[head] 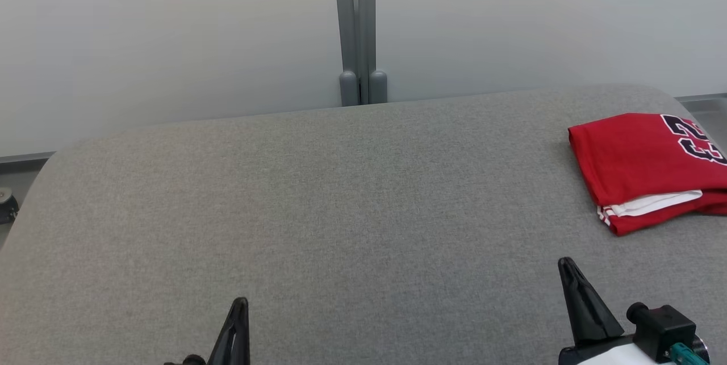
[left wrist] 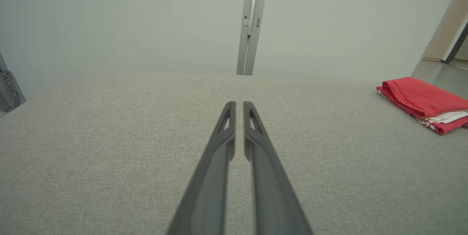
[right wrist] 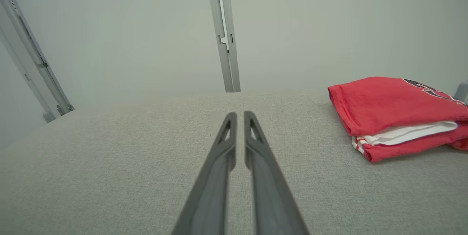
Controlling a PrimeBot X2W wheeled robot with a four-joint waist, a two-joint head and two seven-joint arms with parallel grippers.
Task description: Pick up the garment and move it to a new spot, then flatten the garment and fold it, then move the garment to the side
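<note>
Jaws are pressed nearly together on both sides, with just a thin slit between them, and they hold nothing. On the left, the left gripper (head: 241, 303) points across the grey table (head: 341, 194). Further right is the right gripper (head: 565, 264). At the far right lies the red jersey (head: 630, 155), folded up, well apart from both. It looks like the job is nearly done. To end well, lift the arms away softly and do not bump the neat pile.
</note>
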